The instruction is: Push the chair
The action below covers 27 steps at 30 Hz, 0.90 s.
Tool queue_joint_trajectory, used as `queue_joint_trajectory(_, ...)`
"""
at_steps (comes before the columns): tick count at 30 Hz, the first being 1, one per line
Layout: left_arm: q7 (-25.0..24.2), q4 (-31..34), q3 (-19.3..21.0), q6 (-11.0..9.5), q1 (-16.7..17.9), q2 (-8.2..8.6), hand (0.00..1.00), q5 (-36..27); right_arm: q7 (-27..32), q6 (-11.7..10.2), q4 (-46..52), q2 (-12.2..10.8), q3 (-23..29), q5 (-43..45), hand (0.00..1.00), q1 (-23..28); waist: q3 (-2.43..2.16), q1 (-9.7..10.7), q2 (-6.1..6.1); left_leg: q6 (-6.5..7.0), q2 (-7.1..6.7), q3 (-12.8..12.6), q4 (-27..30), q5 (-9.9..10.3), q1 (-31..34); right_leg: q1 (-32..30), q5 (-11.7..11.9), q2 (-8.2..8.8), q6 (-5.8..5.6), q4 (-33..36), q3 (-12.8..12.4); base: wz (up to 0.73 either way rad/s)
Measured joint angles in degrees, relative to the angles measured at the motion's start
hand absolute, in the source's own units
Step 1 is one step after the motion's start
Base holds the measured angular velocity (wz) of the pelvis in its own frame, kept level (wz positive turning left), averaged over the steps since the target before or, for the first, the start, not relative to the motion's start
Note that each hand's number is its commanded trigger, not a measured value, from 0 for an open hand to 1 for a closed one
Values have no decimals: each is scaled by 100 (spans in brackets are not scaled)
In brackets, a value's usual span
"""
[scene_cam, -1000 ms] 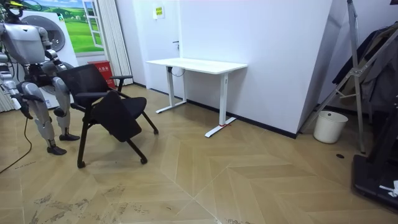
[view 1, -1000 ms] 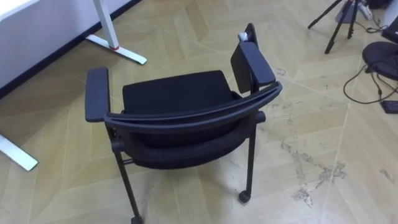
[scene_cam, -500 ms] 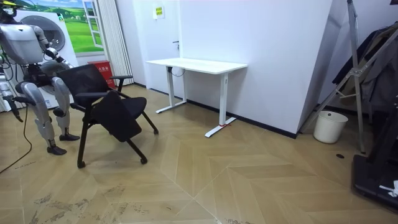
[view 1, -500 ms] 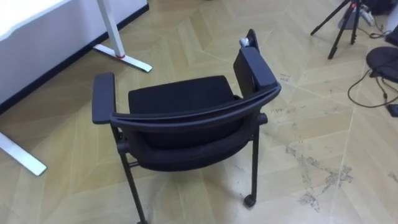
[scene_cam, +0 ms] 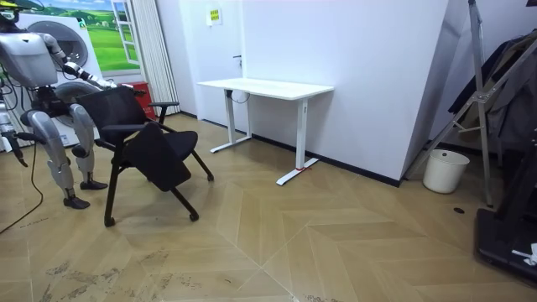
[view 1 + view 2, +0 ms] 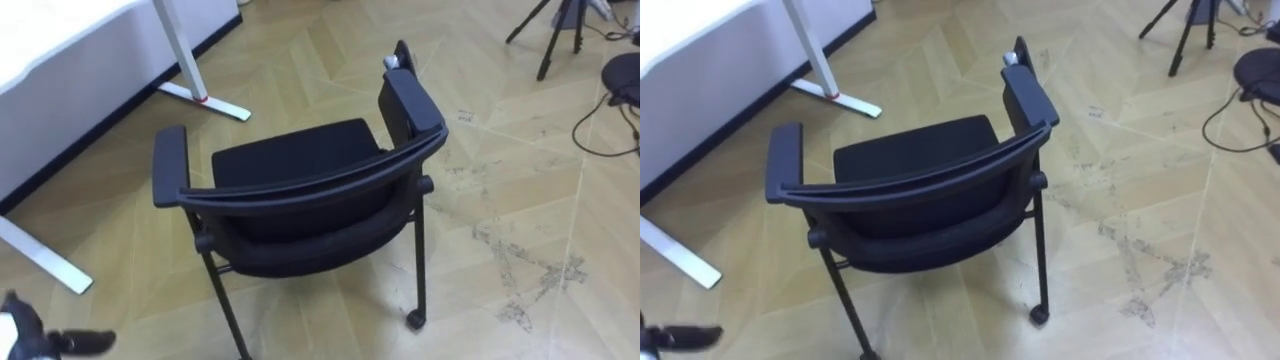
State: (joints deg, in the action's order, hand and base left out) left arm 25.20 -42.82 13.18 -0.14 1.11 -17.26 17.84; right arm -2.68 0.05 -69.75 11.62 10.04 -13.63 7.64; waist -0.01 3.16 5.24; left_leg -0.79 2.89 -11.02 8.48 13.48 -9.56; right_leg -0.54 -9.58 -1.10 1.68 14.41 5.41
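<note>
Item inspected: the black chair [image 6: 300,165]. It stands on its castors on the wooden floor [image 6: 330,315], directly before the robot, backrest nearest the robot and seat facing away. Both armrests are level. The white desk [image 5: 264,86] is off to the robot's left, well apart from the chair; a tripod [image 6: 548,45] stands further out on the right. Scuff marks [image 6: 520,270] cross the boards just right of the chair's right rear castor.

Left hand [image 6: 30,330]: at the lower left corner of the eye views, short of the chair and touching nothing. The fingers that show are straight and spread (released, nothing grasped).

Right hand [image 5: 12,139]: low at the robot's side in the room view, apart from the chair. Whether it is released or clenched cannot be told.

Robot position: upright behind the chair, at the room view's left.
</note>
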Motion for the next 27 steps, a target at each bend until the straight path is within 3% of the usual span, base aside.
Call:
queue_joint_trajectory(4,15,177,-161,26,-137,-6,0,630,-9,9,1,-10,-17,-32,0,-101,5,129,7,1,-8,4,1,0,1,-17,-3,2,-5,-30,-29,-4)
queue_joint_trajectory(9,11,763,-612,172,-147,-7,0,1182,-3,62,4,29,-85,40,0,-178,19,183,-22,0,-20,2,22,0,54,-102,-6,5,-7,66,-79,-6)
queue_joint_trajectory(13,-41,1061,-1005,224,-375,-8,0,1886,-27,79,9,80,-267,20,0,-237,25,206,-28,1,-23,2,23,-1,85,-108,-8,11,-11,96,-79,0)
queue_joint_trajectory(21,-359,1390,-1301,356,-420,-7,0,2461,-108,87,-51,82,-258,7,0,-321,58,403,-74,1,-19,-91,26,-1,124,-198,-19,1,-1,101,-122,-4)
queue_joint_trajectory(24,-515,1518,-1501,459,-432,-23,0,2756,-110,135,-76,80,-279,-66,0,-298,39,452,-38,1,-17,-96,28,-1,136,-199,-6,7,-6,19,-88,1)
queue_joint_trajectory(27,-645,1580,-1736,610,-435,-184,0,2799,-108,136,-77,85,-431,-188,0,-297,5,472,21,1,-17,-97,27,-1,122,-158,-5,6,-7,-35,-81,0)
